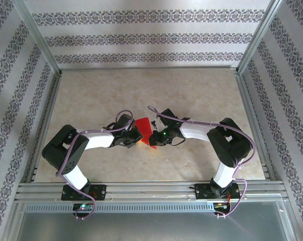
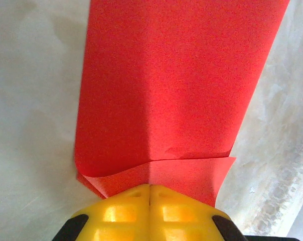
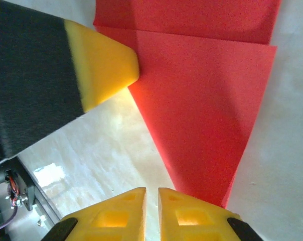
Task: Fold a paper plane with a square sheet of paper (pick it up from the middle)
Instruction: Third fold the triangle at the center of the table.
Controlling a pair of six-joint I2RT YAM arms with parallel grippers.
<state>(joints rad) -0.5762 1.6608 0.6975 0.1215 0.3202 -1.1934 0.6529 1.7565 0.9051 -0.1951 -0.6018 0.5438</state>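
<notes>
Jaws of left gripper (image 2: 150, 190) sit clenched on near edge of thin bright-red square sheet of paper (image 2: 166, 90), creased w/ a flap folded over. We reckon that's to pin it while a fold gets set. Right gripper (image 3: 151, 193) opp.: slim gap, red corner behind one finger, so we can't tell if it grips. Paper lies mid-table btwn arms on beige marbled tabletop (image 1: 201, 95). Patterned wallpaper walls (image 1: 141, 37) and alu rails (image 1: 151, 188) surround.

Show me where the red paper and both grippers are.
red paper (image 2: 171, 85), left wrist view, middle of the sheet.
left gripper (image 2: 150, 190), left wrist view, between its shut fingertips.
right gripper (image 3: 151, 193), right wrist view, between its fingertips.
</notes>
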